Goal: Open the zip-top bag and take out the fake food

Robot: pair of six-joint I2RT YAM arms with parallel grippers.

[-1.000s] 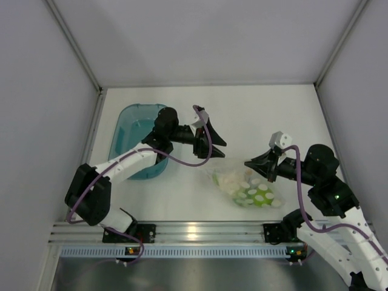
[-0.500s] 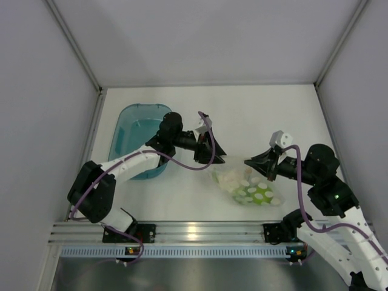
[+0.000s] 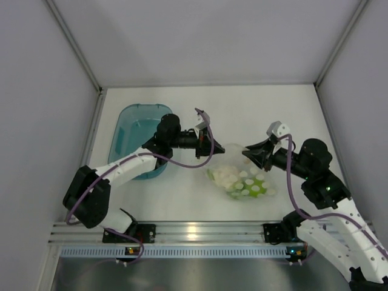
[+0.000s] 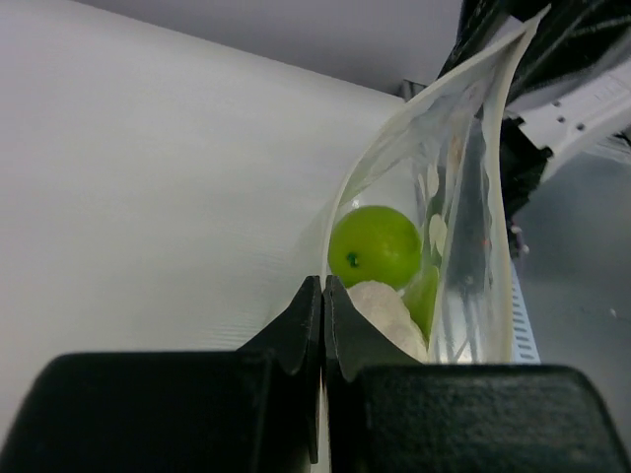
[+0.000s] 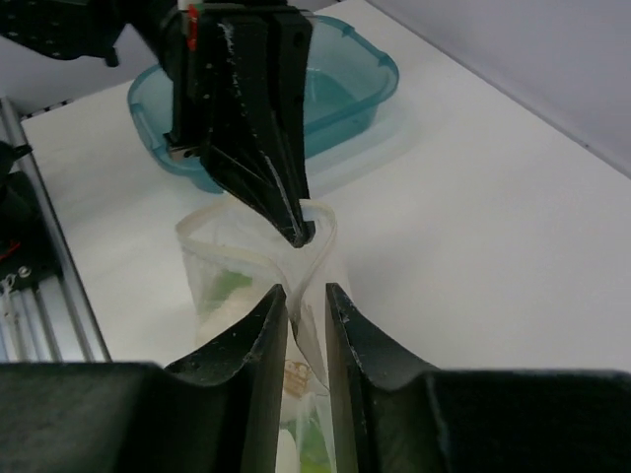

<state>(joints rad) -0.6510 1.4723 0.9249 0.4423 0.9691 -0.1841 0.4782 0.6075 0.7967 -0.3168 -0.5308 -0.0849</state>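
Note:
The zip-top bag [image 3: 241,180] lies between the arms, its mouth lifted towards the back. My left gripper [image 3: 211,147] is shut on one lip of the mouth; its jaws [image 4: 322,286] meet tightly on the bag's rim [image 4: 473,197]. The right wrist view shows that black gripper [image 5: 296,232] pinching the rim [image 5: 227,258]. My right gripper [image 5: 306,296] stands slightly open, the other lip loose between its fingers. Inside the bag is the fake food: a lime-green ball [image 4: 375,246] and a white leafy lump [image 4: 389,310], with more green [image 3: 257,188] lower down.
A teal plastic tub [image 3: 130,130] stands at the back left, under the left arm; its rim [image 5: 345,89] shows behind the left gripper. An aluminium rail [image 3: 194,233] runs along the near edge. Grey walls close in the sides and back.
My left gripper closed on the bag's rim. My right gripper's jaws parted a little and that arm shifted back. The bag's mouth rose and the bag slid slightly left.

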